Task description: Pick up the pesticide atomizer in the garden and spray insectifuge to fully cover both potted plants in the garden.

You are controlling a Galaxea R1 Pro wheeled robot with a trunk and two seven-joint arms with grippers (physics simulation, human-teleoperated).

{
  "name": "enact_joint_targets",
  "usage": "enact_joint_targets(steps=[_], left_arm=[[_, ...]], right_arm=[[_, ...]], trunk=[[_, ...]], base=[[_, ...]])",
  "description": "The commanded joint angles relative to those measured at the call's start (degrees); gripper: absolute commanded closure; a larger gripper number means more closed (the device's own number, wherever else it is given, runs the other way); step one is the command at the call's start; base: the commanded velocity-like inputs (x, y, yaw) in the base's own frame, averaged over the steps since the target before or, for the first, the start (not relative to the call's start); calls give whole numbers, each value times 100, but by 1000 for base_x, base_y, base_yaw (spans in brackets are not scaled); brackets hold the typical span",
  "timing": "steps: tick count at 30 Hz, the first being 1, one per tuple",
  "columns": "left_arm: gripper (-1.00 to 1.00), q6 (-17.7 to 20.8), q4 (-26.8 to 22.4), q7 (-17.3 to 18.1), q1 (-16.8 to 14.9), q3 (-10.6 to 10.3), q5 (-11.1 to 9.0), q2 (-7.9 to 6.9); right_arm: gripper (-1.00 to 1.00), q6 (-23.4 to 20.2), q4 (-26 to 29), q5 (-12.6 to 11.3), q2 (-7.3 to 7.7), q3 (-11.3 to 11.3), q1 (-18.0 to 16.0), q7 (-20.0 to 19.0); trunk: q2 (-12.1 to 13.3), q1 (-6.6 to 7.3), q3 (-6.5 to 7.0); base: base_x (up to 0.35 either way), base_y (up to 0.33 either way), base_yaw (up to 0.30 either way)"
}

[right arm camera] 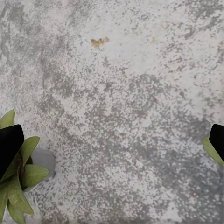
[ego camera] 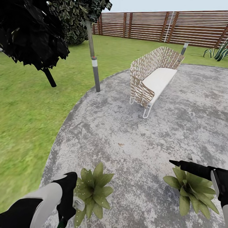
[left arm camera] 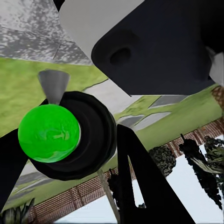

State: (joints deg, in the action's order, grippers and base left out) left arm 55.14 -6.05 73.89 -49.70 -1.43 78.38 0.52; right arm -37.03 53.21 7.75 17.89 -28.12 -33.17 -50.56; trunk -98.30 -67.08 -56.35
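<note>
Green-bodied pesticide atomizer [left arm camera: 49, 133] sits clamped in the left gripper [ego camera: 68, 202], apparently beside the left potted plant [ego camera: 93, 190]. Right gripper [right arm camera: 112, 140] spread, empty. Mist could miss the right potted plant [ego camera: 193, 190].

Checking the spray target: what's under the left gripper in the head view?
The left gripper holds the pesticide atomizer beside one potted plant on the paved patio. The sprayer's lower body is hidden by the gripper.

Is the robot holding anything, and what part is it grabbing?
Yes. The left pincer holds the pesticide atomizer by its green body, beside the left potted plant. The right pincer is open over the paving, holding nothing.
</note>
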Motion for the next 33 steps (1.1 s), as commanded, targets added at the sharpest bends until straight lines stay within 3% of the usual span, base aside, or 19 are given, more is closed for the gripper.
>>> enact_joint_targets(steps=[1,10,17,33], left_arm=[[100,49,-12,55,14,-15,28,0],[100,49,-88,49,39,-11,27,12],[100,58,-656,71,39,-13,27,61],[100,66,-693,79,39,-15,28,155]], right_arm=[[-100,-20,5,60,-4,-18,-6,-55],[-100,-16,5,60,-5,-18,-6,-51],[-100,-17,4,58,-5,-18,-6,-50],[-100,-15,5,58,-3,-18,-6,-50]], trunk=[[-2,0,-4],[-2,0,-22],[-2,0,-66],[-2,0,-86]], base=[[0,0,0],[0,0,57],[0,-65,191],[28,-144,107]])
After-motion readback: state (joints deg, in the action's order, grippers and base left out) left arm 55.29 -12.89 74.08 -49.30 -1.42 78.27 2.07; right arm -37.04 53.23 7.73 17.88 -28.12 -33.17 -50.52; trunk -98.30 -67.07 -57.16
